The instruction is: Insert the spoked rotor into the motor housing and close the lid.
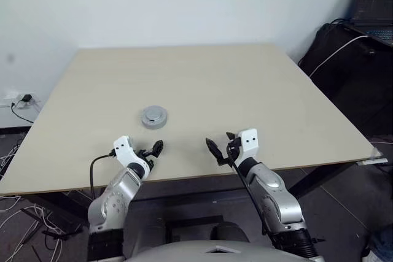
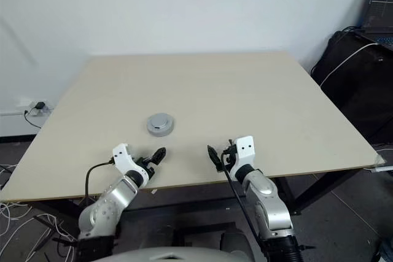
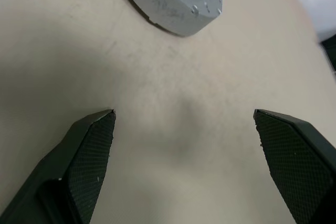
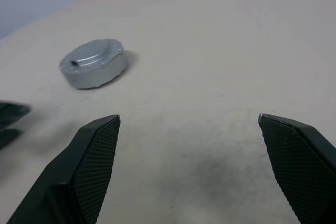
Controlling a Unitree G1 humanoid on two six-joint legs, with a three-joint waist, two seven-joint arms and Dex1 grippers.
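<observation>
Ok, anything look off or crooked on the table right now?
Nothing stands out. The closed silver motor sits flat on the table, lid level, nothing spilled. Both grippers, left and right, hang open and apart from it.

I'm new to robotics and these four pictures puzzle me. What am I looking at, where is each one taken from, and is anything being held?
This is a humanoid robot with two arms. The two wide pictures come from cameras on its head, looking down over a pale wooden table. The two close pictures come from cameras on its wrists, looking along each arm's two black fingers. The left end effector and the right end effector are both open and hold nothing. On the table lies one thing: a small round silver metal motor housing with its lid on, apart from both. At the right stand a dark bag and a laptop.
</observation>
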